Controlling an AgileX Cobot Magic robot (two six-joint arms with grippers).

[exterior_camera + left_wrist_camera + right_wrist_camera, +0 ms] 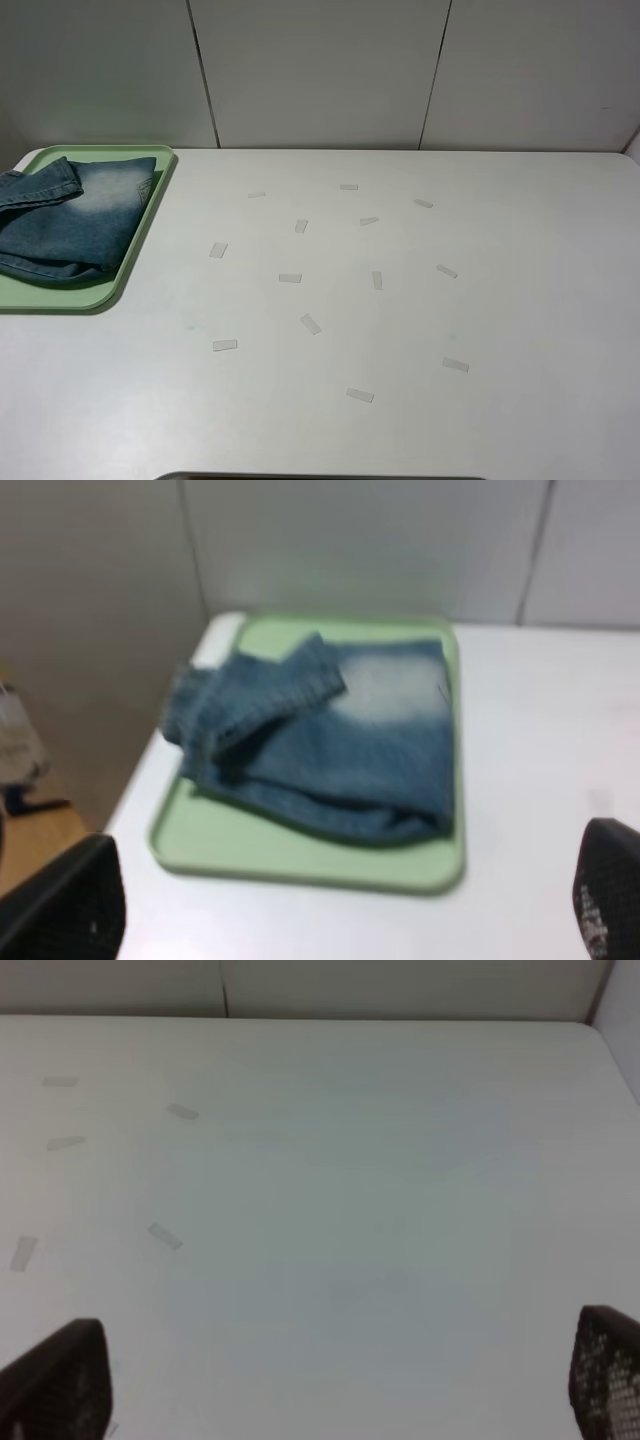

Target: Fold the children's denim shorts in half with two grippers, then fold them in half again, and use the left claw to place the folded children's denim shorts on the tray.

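Folded children's denim shorts (70, 220) lie on the pale green tray (135, 250) at a white table's (520, 330) far-left corner; tape strips (311, 324) dot the centre.

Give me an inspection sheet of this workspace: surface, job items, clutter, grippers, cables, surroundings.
Surface: white table, flat, marked with small pale tape strips.
Job items: folded blue washed-denim shorts lie on the pale green rectangular plastic tray at the table's far left corner; one denim edge overhangs the tray's left side.
Clutter: nothing seen beyond the tape strips.
Grippers: left gripper open, empty, back from the tray; right gripper open, empty, over bare table.
Cables: nothing seen.
Surroundings: pale panelled wall behind the table; blurred items past the table's left edge, not identifiable.
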